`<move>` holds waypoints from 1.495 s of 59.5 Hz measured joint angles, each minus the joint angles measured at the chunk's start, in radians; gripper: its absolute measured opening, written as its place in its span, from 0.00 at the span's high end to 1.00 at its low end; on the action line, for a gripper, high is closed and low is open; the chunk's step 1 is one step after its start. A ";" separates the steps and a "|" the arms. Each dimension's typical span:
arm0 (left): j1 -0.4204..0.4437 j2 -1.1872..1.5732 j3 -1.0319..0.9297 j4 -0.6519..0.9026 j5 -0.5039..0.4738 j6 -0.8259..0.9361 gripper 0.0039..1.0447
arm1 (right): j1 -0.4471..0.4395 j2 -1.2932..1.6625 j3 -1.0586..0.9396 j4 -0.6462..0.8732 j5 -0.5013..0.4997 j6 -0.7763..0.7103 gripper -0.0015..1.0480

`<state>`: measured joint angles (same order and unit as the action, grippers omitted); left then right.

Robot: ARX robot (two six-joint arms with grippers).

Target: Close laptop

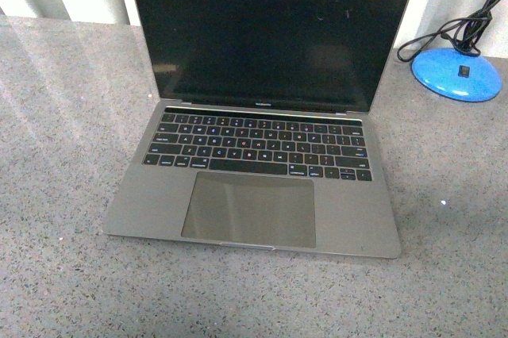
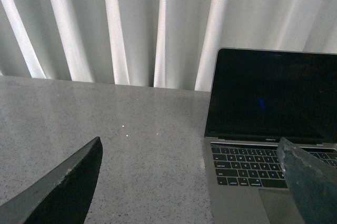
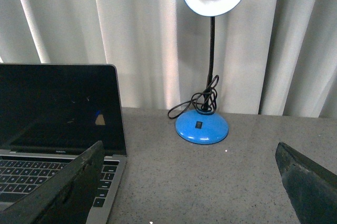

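Approach stage, with no contact made yet. Finds the laptop in the middle of the speckled grey table, base flat, lid raised steeply toward the curtain, screen black, keys and trackpad bare. Shows no arm in the front view.

Catches the left fingers spread wide in the left wrist view, holding nothing, hanging over bare table just beside the laptop's left edge. Catches the right fingers spread equally wide and empty, over the table between the laptop's right edge and the blue lamp, with a black cord coiled on its base.

Calls next for raising one arm above and behind the top edge of the lid. Then calls for pressing that edge forward and down in an arc about the hinge, probably with a flat finger side against the rim. Warrants care around the lamp and cord if done with the right arm. Warrants a slow finish to avoid slamming the lid onto the keys.
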<state>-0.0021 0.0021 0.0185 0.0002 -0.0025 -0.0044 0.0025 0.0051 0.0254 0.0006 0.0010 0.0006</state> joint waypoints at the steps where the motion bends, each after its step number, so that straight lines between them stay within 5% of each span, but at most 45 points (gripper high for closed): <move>1: 0.000 0.000 0.000 0.000 0.000 0.000 0.06 | 0.000 0.000 0.000 0.000 0.000 0.000 0.10; 63: 0.000 0.000 0.000 0.000 0.000 0.000 0.06 | 0.000 0.000 0.000 0.000 0.000 0.000 0.10; 66: -0.045 0.037 0.019 -0.064 -0.132 -0.045 0.06 | 0.009 0.024 0.018 -0.059 0.044 -0.003 0.10; 69: -0.114 0.122 0.054 -0.176 -0.372 -0.138 0.06 | 0.010 0.133 0.082 -0.224 0.113 -0.018 0.10; 74: -0.121 0.164 0.055 -0.181 -0.433 -0.181 0.06 | -0.025 0.263 0.112 -0.269 0.100 -0.040 0.10; 89: 0.018 0.377 0.116 0.043 -0.217 -0.143 0.06 | -0.112 0.641 0.222 0.013 -0.030 -0.102 0.10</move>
<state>0.0154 0.3790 0.1345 0.0437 -0.2199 -0.1478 -0.1097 0.6464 0.2470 0.0135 -0.0288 -0.1017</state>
